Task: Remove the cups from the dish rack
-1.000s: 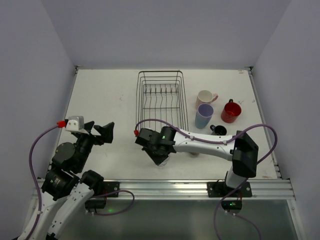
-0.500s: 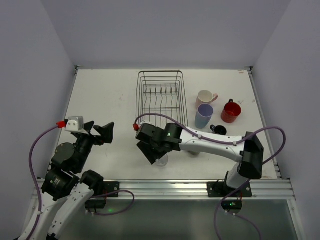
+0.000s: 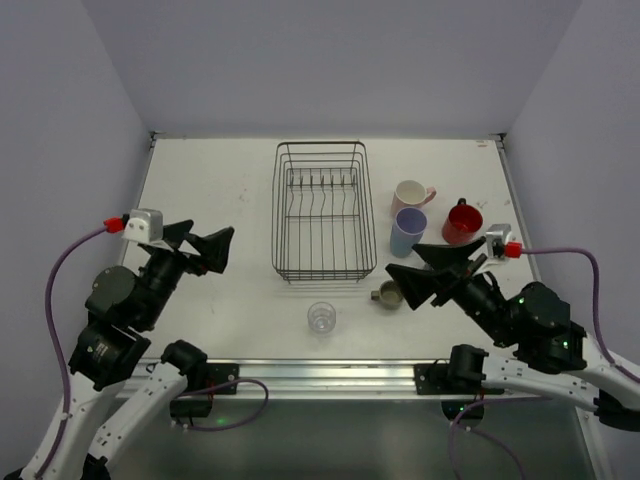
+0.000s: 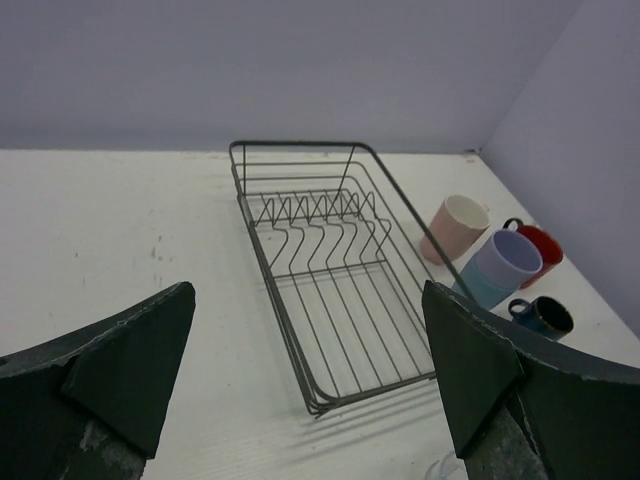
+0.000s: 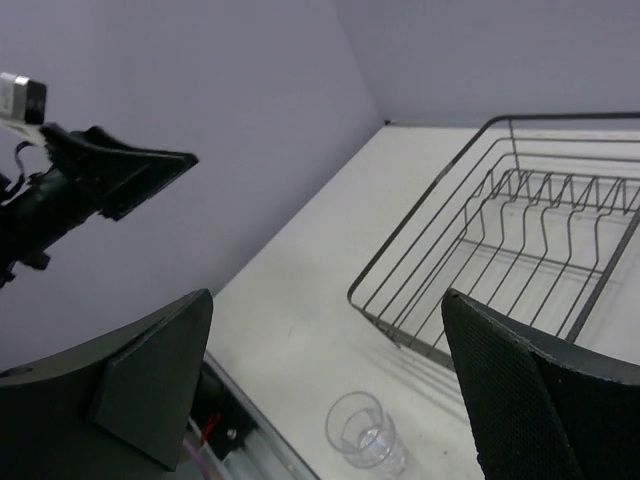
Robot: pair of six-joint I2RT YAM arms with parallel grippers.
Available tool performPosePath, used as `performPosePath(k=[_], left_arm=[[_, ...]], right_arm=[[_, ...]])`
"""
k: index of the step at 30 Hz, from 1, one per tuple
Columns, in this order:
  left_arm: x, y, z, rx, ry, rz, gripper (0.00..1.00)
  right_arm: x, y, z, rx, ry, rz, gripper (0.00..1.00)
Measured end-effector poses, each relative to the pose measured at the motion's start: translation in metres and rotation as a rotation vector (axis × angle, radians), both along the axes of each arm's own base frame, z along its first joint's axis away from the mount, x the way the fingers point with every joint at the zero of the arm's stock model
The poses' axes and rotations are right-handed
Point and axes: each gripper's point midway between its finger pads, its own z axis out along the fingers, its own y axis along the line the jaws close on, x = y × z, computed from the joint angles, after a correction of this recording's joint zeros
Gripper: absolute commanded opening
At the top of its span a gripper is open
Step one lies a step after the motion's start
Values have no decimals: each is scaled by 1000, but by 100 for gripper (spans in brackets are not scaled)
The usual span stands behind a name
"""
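Observation:
The dish rack (image 3: 322, 210) stands at mid-table with no cups in it; it also shows in the left wrist view (image 4: 300, 143) and the right wrist view (image 5: 560, 117). A clear glass (image 3: 321, 318) (image 5: 365, 432) stands upright on the table in front of it. To the rack's right are a pink mug (image 3: 410, 194), a lavender tumbler (image 3: 407, 232), a red mug (image 3: 462, 222) and an olive-green mug (image 3: 390, 294). A dark blue mug (image 4: 543, 315) shows only in the left wrist view. My right gripper (image 3: 402, 258) hangs open and empty near the olive mug. My left gripper (image 3: 208, 238) is open and empty, left of the rack.
The metal rail (image 3: 330, 375) with the arm bases runs along the near table edge. Lilac walls close in the left, back and right. Bare tabletop (image 3: 210, 190) lies left of the rack. My left gripper (image 5: 120, 170) shows in the right wrist view, raised over the near-left table.
My right gripper opened, let go of the clear glass and pulled back to the right. The glass now stands alone in front of the rack. My left arm shifted slightly.

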Motion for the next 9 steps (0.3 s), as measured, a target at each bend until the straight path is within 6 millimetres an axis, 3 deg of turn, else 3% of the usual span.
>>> performPosePath(k=[5,7,9], left_arm=[[-9,5,66,-46,-114,-2,100],[-14,7,81,-62,-148,-2,100],[-15,8,85,-65,-160,-1,100]], right_arm=[[10,-32,-2,64,-50,-116,99],[13,-42,1,81,-59,-159,99],[16,-50,6,101,-66,-194,99]])
